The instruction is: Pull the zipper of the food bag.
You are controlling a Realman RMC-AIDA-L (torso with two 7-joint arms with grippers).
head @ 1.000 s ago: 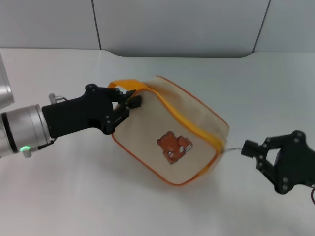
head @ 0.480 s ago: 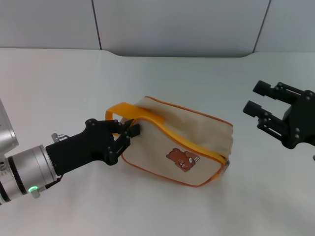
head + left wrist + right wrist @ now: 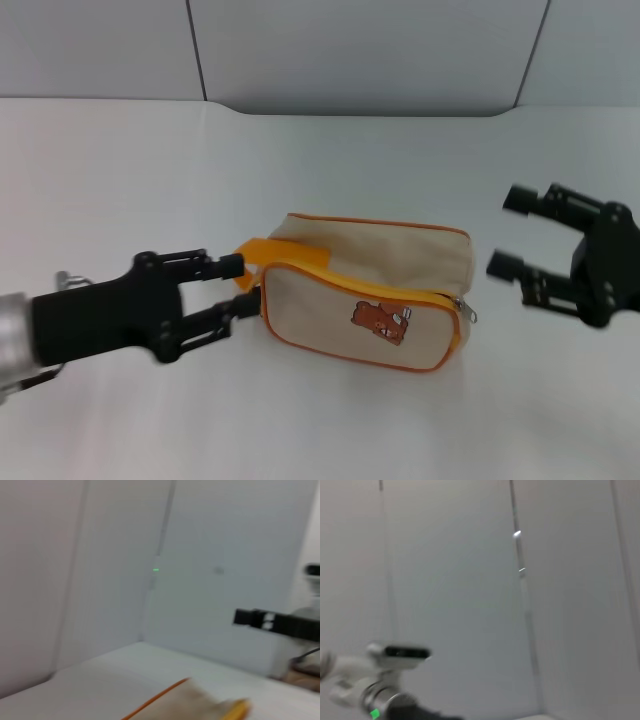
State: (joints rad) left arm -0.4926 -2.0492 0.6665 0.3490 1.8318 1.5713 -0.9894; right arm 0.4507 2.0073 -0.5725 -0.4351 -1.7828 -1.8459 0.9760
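The food bag (image 3: 365, 300), a cream pouch with orange piping and a brown bear print, lies on the white table. Its orange zipper (image 3: 370, 283) runs along the top front edge, and the silver pull tab (image 3: 467, 311) hangs at the right end. The orange strap loop (image 3: 262, 254) sticks out at the bag's left end. My left gripper (image 3: 238, 286) is open, with its fingertips beside the strap loop and nothing held. My right gripper (image 3: 512, 232) is open and empty, to the right of the bag and apart from it. The left wrist view shows the bag's edge (image 3: 165, 698) and my right gripper (image 3: 270, 621) farther off.
The white table (image 3: 330, 170) stretches around the bag, with a grey wall behind it. The right wrist view shows mostly wall panels and part of my left arm (image 3: 380, 695).
The bag has come down from a lifted, tilted pose to lie flat. My left gripper let go of the strap loop, opened and drew back left. My right gripper rose away from the pull tab.
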